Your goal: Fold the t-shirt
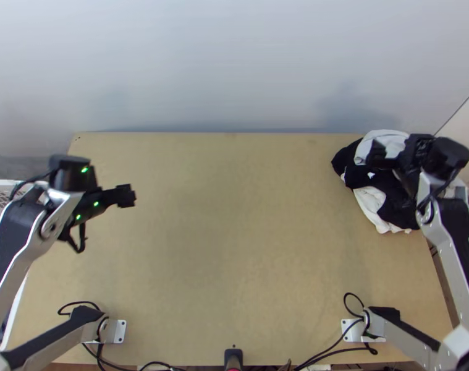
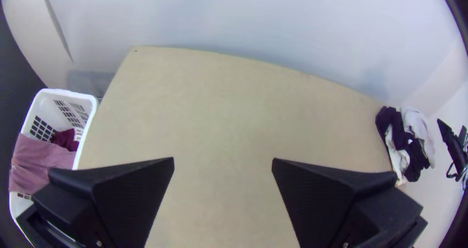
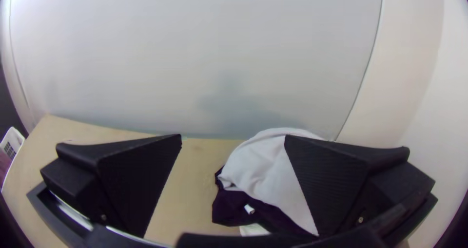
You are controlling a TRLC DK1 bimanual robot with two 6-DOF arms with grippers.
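While a white basket (image 2: 63,94) with pink cloth (image 2: 41,162) hangs out past the table (image 1: 234,247) at 9 o'clock, the right arm (image 1: 460,238) covers part of the bunched black-and-white cloth (image 1: 371,201) at 2 o'clock. Can't tell if it's 1 shirt. It spills toward 6 o'clock from the right gripper (image 1: 376,156), fingers spread. Left gripper (image 1: 129,196), 9 o'clock, is open too.

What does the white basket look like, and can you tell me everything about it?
The white basket looks like plastic. It is open at the top, with rows of small holes in its walls. It is by the left edge of the table in the top view. A pink cloth lies over part of its rim, and a dark red cloth is bunched inside. I can't tell if the basket touches the table.
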